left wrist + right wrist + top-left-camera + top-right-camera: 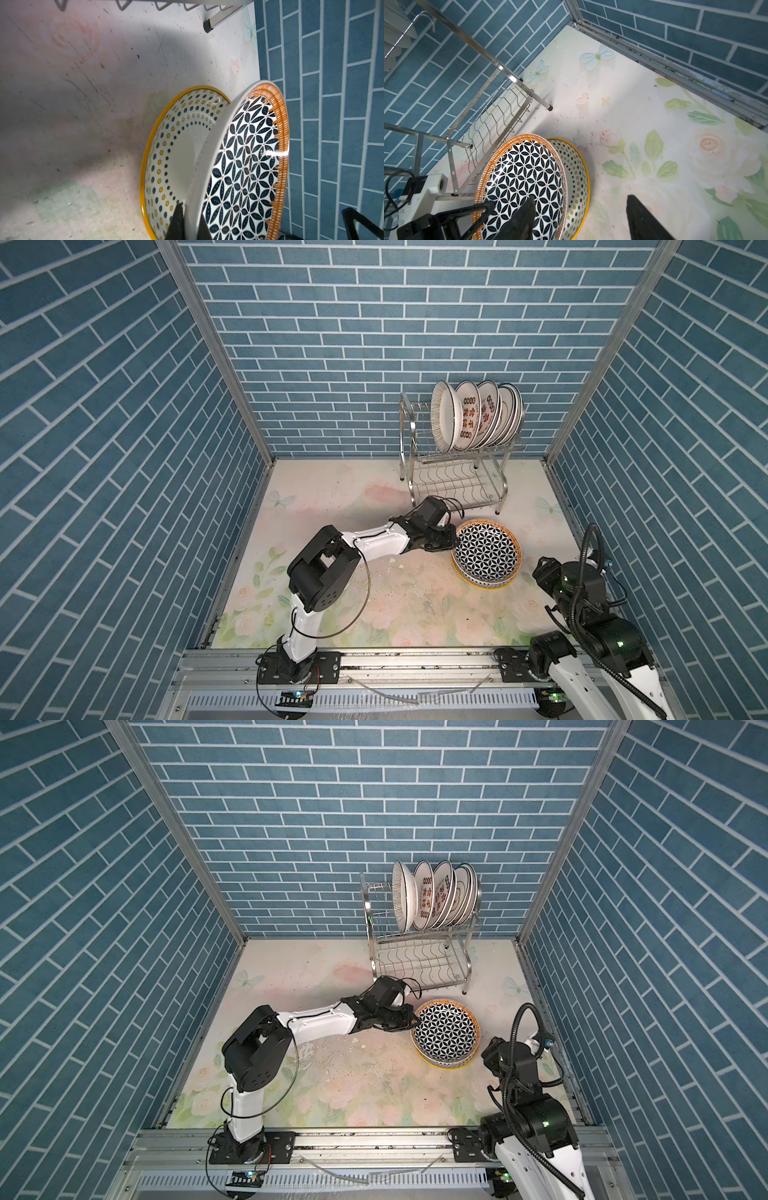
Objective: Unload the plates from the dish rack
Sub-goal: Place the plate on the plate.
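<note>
Your left gripper (pixel 452 540) pinches the rim of the geometric plate (pixel 488 551), tilted over a dotted plate (pixel 166 145) on the floral table (pixel 353 593). Lower it level so it nests before releasing. Only the wrist views reveal the dotted pattern and your right gripper (pixel 583 220) spread, empty. The top views and the right wrist view show the white plates (pixel 473 414) standing in the dish rack (pixel 457 485).
</note>
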{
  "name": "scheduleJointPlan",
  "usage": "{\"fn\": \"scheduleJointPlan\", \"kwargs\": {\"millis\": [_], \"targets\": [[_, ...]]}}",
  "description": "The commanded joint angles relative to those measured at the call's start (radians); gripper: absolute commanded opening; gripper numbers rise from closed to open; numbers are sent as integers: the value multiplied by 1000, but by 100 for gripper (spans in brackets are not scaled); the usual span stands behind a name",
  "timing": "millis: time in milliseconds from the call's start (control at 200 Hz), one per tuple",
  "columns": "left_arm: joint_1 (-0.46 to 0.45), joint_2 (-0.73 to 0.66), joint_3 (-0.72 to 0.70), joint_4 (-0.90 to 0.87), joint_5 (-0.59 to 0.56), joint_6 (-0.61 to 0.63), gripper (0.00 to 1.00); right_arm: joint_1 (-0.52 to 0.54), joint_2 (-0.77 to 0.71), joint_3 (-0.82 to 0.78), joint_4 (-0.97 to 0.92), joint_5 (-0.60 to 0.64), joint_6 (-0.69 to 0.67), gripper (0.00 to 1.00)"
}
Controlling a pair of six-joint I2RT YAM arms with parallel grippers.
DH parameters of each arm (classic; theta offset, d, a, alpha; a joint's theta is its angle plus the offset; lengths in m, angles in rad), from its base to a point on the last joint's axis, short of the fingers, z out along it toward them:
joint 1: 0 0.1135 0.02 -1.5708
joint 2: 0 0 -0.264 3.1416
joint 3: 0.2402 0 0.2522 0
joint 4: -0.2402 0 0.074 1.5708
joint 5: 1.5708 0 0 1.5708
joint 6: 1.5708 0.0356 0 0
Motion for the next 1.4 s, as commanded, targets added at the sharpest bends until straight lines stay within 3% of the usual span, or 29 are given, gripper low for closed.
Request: {"fn": "scheduleJointPlan", "kwargs": {"millis": [0, 960, 1395], "targets": [[-7, 6, 59, 24, 21, 24, 0, -4, -21, 30, -45, 40, -23, 69], [-17, 111, 166, -107, -10, 86, 0, -3, -44, 29, -46, 35, -41, 69], [-16, 136, 189, -147, -41, 102, 19, -4, -53, 27, -39, 31, -50, 69]]}}
